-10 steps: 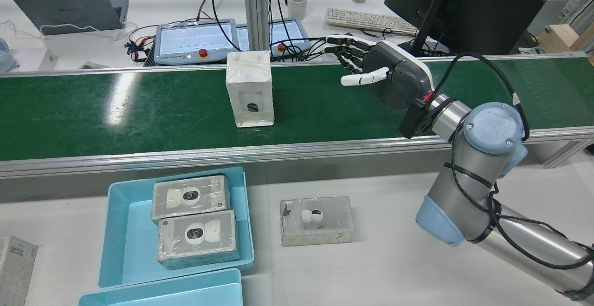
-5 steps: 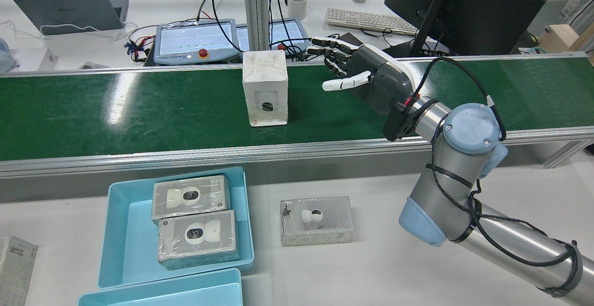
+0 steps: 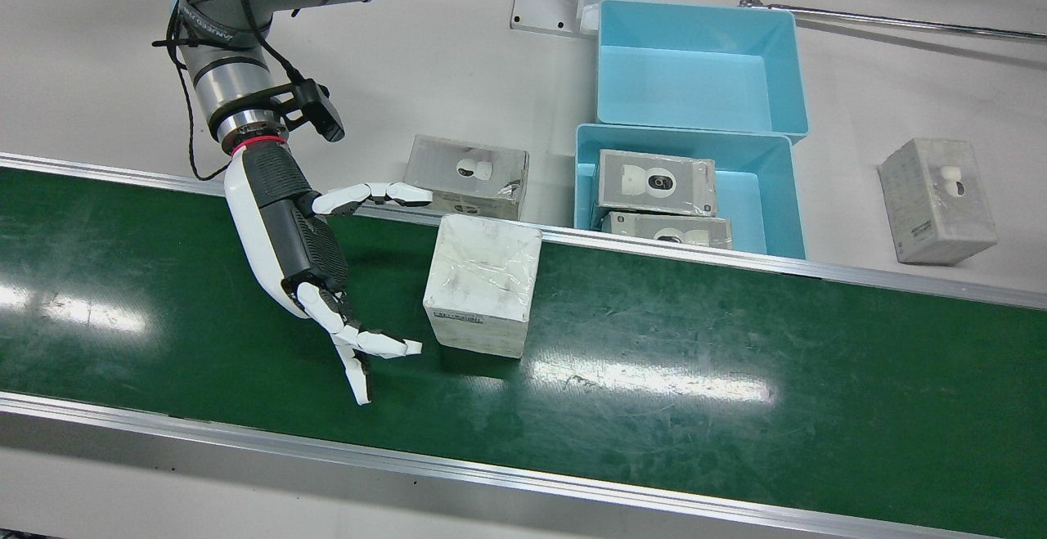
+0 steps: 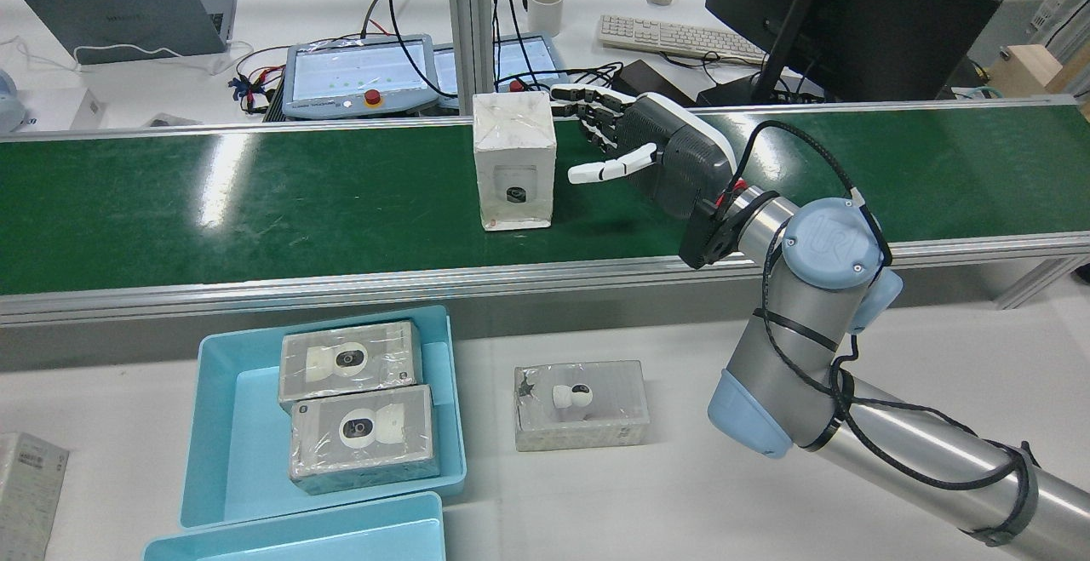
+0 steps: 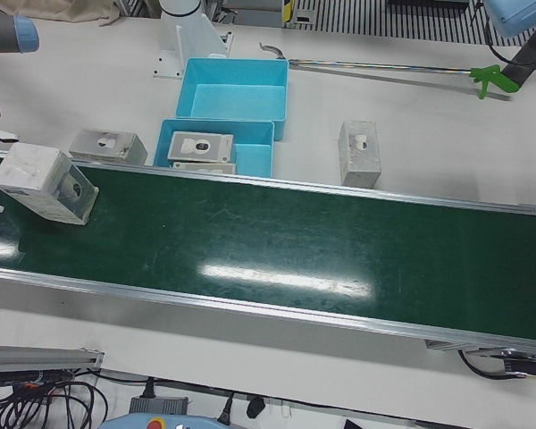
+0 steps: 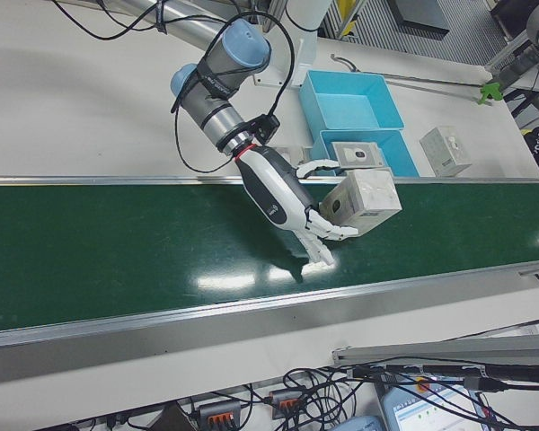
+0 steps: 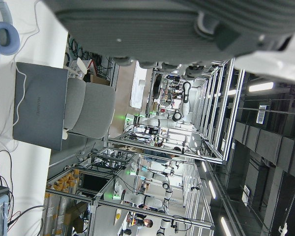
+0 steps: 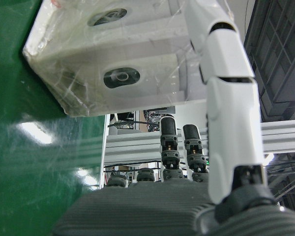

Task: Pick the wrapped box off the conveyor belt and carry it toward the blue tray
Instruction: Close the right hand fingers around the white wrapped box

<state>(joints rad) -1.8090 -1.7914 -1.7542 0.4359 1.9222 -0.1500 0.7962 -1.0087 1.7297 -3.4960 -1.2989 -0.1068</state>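
The wrapped white box (image 3: pixel 483 285) stands upright on the green conveyor belt (image 3: pixel 736 343). It also shows in the rear view (image 4: pixel 514 159), the left-front view (image 5: pixel 43 183) and the right-front view (image 6: pixel 364 202). My right hand (image 3: pixel 294 244) is open just beside it, thumb toward the near belt edge and the other fingers toward the far side. I cannot tell whether they touch the box. In the right hand view the box (image 8: pixel 118 54) fills the space ahead of the palm. The blue tray (image 4: pixel 213 425) holds two wrapped boxes. My left hand (image 7: pixel 162 24) shows only as a palm edge.
A second, empty blue tray (image 3: pixel 699 65) sits behind the first. One loose wrapped box (image 4: pixel 581 405) lies on the white table beside the tray, another (image 3: pixel 936 199) further off. Control pendants (image 4: pixel 358 76), a monitor and a keyboard stand beyond the belt.
The box has travelled along the belt toward my right hand. The right hand has moved toward the box, and the gap between them has closed.
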